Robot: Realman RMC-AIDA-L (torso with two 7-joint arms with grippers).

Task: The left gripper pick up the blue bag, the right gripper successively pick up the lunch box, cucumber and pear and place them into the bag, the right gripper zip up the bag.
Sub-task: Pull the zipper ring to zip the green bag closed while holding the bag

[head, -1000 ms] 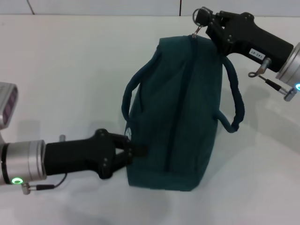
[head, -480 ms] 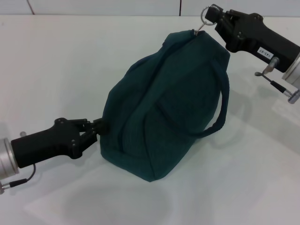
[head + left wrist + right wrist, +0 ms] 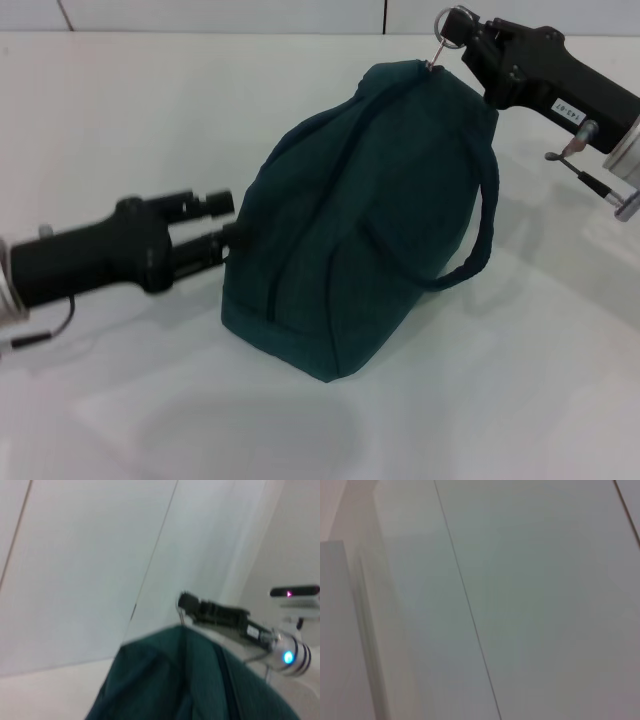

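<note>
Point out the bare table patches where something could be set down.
Free: the white table behind the left end effector, and the near strip in front of the blue bag. Also free: the near right corner beyond the handle. Crowded: the far right, where the right end effector holds the zipper ring.

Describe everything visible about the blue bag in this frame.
The blue bag is dark teal fabric, closed and bulging, leaning over on the white table. A loop handle hangs off its side. The right gripper holds the metal ring pull at its top far corner. The left gripper is open beside its near end, its lower finger at the fabric.
</note>
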